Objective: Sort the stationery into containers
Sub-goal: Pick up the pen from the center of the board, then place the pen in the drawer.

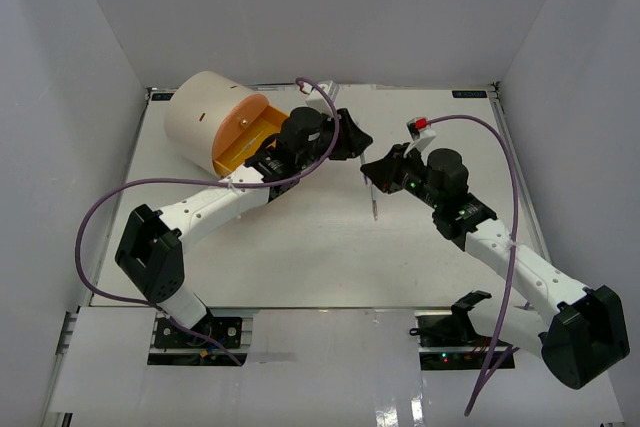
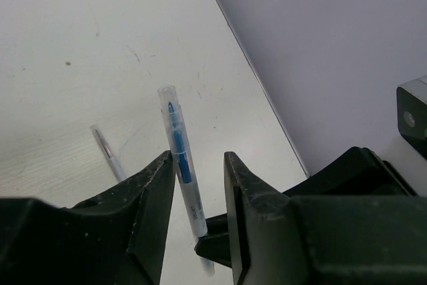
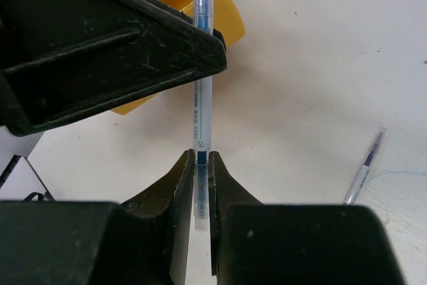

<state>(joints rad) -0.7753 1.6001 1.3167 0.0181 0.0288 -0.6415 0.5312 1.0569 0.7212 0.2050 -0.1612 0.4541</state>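
A slim blue pen with a clear cap [image 3: 202,85] is held in the air by its lower end in my right gripper [image 3: 199,158], which is shut on it. It also shows in the left wrist view [image 2: 179,165]. My left gripper [image 2: 197,161] is open with its jaws on either side of the pen's middle. The pen lies against one finger [image 2: 157,185], with a gap to the other. Both grippers meet above the table's middle [image 1: 360,155]. The cream cylindrical organizer [image 1: 198,115] lies at the back left, its orange drawer [image 1: 252,139] pulled open.
A second thin clear pen [image 1: 374,205] lies on the white table below the grippers, also seen in the right wrist view [image 3: 363,168] and the left wrist view [image 2: 107,153]. White walls enclose the table on three sides. Purple cables arc over both arms.
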